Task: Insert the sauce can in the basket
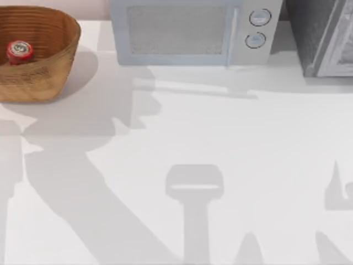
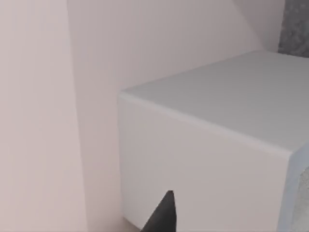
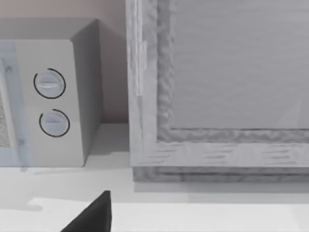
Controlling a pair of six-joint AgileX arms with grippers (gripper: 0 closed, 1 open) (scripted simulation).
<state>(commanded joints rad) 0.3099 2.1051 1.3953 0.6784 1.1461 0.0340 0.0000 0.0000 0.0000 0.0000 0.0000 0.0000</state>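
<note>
The white tabletop (image 1: 220, 165) carries, along its far edge, a pale microwave (image 1: 193, 30) with two round dials, a grey cabinet (image 1: 322, 36) at the far right corner, and the basket (image 1: 38, 72) at the far left corner. The sauce can (image 1: 20, 51) sits inside the basket, its red top facing up. One dark fingertip of the left gripper (image 2: 161, 215) points at the microwave's side, and one of the right gripper (image 3: 94, 215) faces the cabinet; whether either is open, I cannot tell.

The sauce can (image 1: 20, 51) sits inside the basket (image 1: 52, 66) at the bench's (image 1: 220, 143) far left corner (microwave (image 1: 187, 30) just right).
</note>
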